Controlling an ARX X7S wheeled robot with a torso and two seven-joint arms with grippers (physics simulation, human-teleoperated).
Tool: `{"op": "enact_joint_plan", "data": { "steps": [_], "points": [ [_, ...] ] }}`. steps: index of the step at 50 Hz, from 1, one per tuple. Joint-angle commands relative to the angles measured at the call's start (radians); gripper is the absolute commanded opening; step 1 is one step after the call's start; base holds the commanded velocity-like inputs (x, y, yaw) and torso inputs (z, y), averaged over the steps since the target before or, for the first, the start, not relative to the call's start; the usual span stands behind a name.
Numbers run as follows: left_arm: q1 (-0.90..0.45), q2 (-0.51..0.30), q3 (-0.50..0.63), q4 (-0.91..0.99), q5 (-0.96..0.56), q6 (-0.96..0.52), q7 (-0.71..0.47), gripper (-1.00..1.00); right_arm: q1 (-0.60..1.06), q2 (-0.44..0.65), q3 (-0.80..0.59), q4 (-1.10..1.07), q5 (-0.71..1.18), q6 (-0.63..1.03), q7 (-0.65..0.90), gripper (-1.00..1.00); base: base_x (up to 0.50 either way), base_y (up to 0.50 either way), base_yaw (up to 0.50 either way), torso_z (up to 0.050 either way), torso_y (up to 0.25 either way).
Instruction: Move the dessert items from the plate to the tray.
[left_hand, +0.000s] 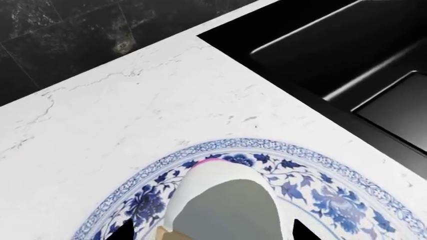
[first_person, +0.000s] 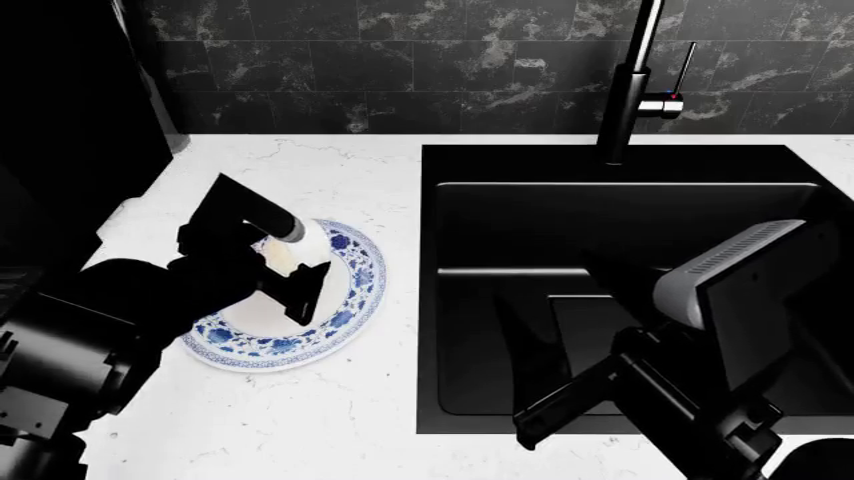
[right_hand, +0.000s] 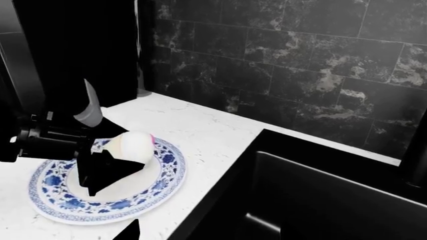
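The white marble surface (first_person: 334, 420) runs as a strip between the dark wall tiles (first_person: 400, 70) at the back and the near side, and on its right it ends at the straight lip of the deep black sink (first_person: 614, 300). The blue-and-white plate (first_person: 350, 300) sits close to that lip, its rim just beside the sink's left edge but not over it. Bare marble lies open behind the plate toward the wall and in front of it toward the near edge. A tall black faucet (first_person: 627, 90) stands behind the sink.

The left end effector (first_person: 287, 262) is down over the plate, its two black fingers (right_hand: 107, 170) set on either side of an ice-cream cone (right_hand: 133, 145), one finger on each flank; it looks closed on the cone, though the contact itself is partly hidden. The cone lies over the plate's back part, tilted rather than upright. Its long axis runs roughly along the end effector's reach, with the rounded white scoop pointing away from the left arm, toward the back wall and sink side, and the tan end tucked back between the fingers.

The right end effector (first_person: 547, 420) hangs over the front of the sink, well apart from the plate; whether it is open or closed I cannot tell.
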Motion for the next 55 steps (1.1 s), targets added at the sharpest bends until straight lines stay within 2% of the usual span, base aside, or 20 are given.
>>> {"op": "enact_joint_plan", "data": {
  "steps": [1,23,32,44,48,55],
  "points": [
    [0.004,-0.001,-0.003,0.0,-0.011,-0.004,0.005,-1.0,-0.002,0.002,-0.007,0.004,-0.01,-0.005,0.003,1.0,0.0,0.0,0.0,0.0,0.0],
    [0.007,0.0,-0.101,0.075,-0.075,-0.017,-0.034,-1.0,-0.009,0.008,-0.014,0.009,-0.011,-0.019,0.017,1.0,0.0,0.0,0.0,0.0,0.0],
    [0.001,0.0,-0.167,0.198,-0.102,-0.005,-0.084,-1.0,-0.006,0.01,-0.016,0.009,-0.01,-0.027,0.02,1.0,0.0,0.0,0.0,0.0,0.0],
    [-0.016,-0.011,-0.166,0.316,-0.131,-0.054,-0.097,-1.0,-0.005,0.022,-0.009,-0.003,-0.007,-0.037,0.034,1.0,0.0,0.0,0.0,-0.001,0.25],
    [-0.024,-0.005,-0.175,0.327,-0.146,-0.076,-0.106,-1.0,-0.007,0.025,-0.005,-0.003,-0.01,-0.042,0.033,1.0,0.0,0.0,0.0,0.0,0.0],
    [-0.031,-0.007,-0.163,0.329,-0.133,-0.068,-0.111,-1.0,0.004,0.032,-0.017,-0.008,-0.061,-0.03,0.055,1.0,-0.02,0.0,0.0,0.049,0.075]
  ]
}}
